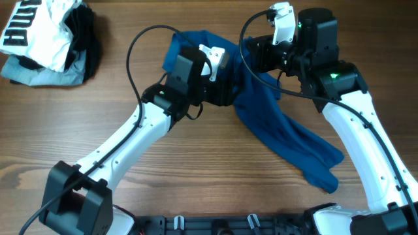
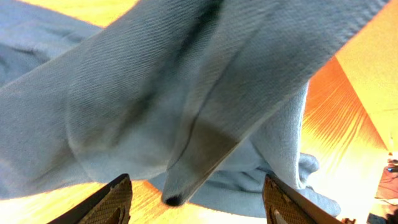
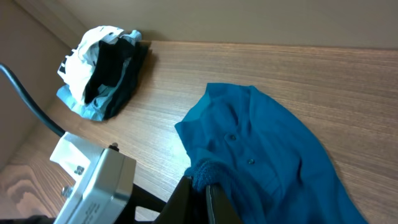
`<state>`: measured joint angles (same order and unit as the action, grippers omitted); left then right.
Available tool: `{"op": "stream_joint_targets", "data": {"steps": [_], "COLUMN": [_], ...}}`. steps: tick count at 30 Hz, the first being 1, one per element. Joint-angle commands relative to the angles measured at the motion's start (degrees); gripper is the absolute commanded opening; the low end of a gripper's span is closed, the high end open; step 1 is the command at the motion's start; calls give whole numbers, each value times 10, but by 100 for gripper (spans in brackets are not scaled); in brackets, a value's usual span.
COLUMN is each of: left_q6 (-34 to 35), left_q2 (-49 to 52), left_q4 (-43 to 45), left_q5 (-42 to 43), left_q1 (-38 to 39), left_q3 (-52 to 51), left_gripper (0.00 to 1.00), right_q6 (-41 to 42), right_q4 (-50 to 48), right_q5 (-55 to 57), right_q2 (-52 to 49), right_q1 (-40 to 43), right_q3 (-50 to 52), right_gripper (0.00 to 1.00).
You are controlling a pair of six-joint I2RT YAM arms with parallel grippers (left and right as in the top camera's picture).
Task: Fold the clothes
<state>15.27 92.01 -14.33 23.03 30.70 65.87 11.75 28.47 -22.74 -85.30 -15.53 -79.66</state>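
Right fingers (image 3: 180, 205) pinched a bunch of the soft, wrinkly deep-blue garment (image 1: 294, 140); left fingers (image 2: 115, 202) gaped wide. Probably straightening it out; next, left needs its own hold.

Garment (image 1: 287, 140): deep-blue cloth, soft, matt and wrinkled; the left wrist view resolves a fine diagonal weave. Small smooth buttons (image 3: 250, 162) sit on its front.
Bench (image 1: 215, 176): wood with visible grain, smooth, low sheen.
Arm links (image 1: 121, 142): white plastic, smooth, slightly glossy.
Wrist housings (image 1: 186, 68): black, matt.
Cable (image 1: 128, 55): black, smooth sheath.
Pads (image 2: 119, 199) of the left gripper (image 2: 198, 200): finely cross-hatched, rough, matt.
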Motion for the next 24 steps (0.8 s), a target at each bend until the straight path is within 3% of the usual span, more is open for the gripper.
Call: {"op": "stream_joint_targets", "data": {"steps": [1,4,9,10,11,13,19,23,24], "left_q6": [-15,-13,-11,-11,-11,-11,6,6,5], "left_q2": [20,37,45,45,45,45,16,-63,-90], "left_q4": [31,62,93,100,106,109,85,43,38], "left_q5": [-27,-27,-28,-28,-28,-28,-60,-145,-155], "left_q1": [13,17,26,28,30,30,-4,-43,-54], "left_q3": [9,9,9,9,9,9,9,9,9], "left_gripper": [65,60,43,37,23,4,4,4,4], "right_q6": [3,2,3,3,3,4,4,4,1], "right_q4": [-3,-4,-4,-4,-4,-4,-9,12,30], "right_q5": [-14,-14,-14,-14,-14,-14,-13,-14,-14], "right_q2": [-8,-8,-8,-8,-8,-8,-7,-6,-6], "right_q1": [3,3,3,3,3,3,8,43,52], "right_q3": [-2,-2,-2,-2,-2,-2,-2,-2,-2], "right_gripper": [4,4,4,4,4,4,7,18,26]}}
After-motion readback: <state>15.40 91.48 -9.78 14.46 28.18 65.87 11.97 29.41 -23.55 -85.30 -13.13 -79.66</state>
